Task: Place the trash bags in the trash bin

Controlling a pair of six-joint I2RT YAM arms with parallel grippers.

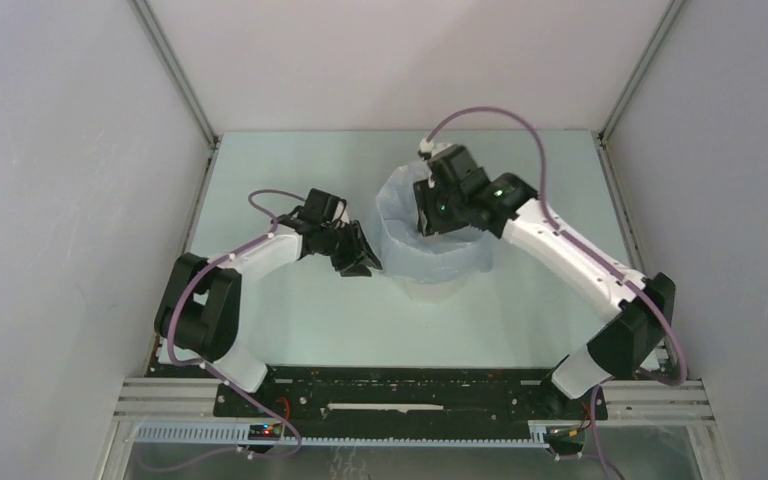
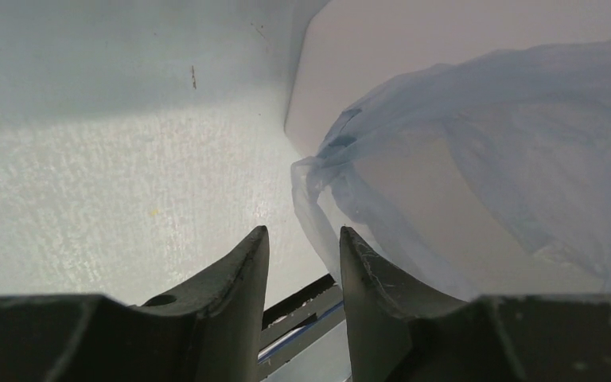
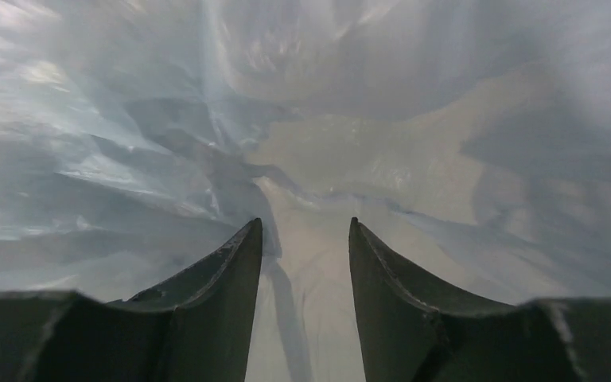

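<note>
From above, the trash bin [image 1: 428, 292] is standing upright near the middle of the surface [image 1: 300, 330]. The pale-blue trash bag [image 1: 445, 255] is lining its mouth and hanging down over its outer walls, leaving only the white base showing. The right gripper [image 1: 427, 218] is reaching down into the open mouth, while the left gripper [image 1: 364, 258] is hovering just beside the bag's left edge.

In the left wrist view, the left gripper [image 2: 304, 239] is showing its fingers apart with nothing between them, and the bag's [image 2: 477, 159] wrinkled film is bulging just to their right.

In the right wrist view, the right gripper [image 3: 305, 239] is also standing apart and gripping nothing, with glossy film [image 3: 127, 143] filling the frame around it.
</note>
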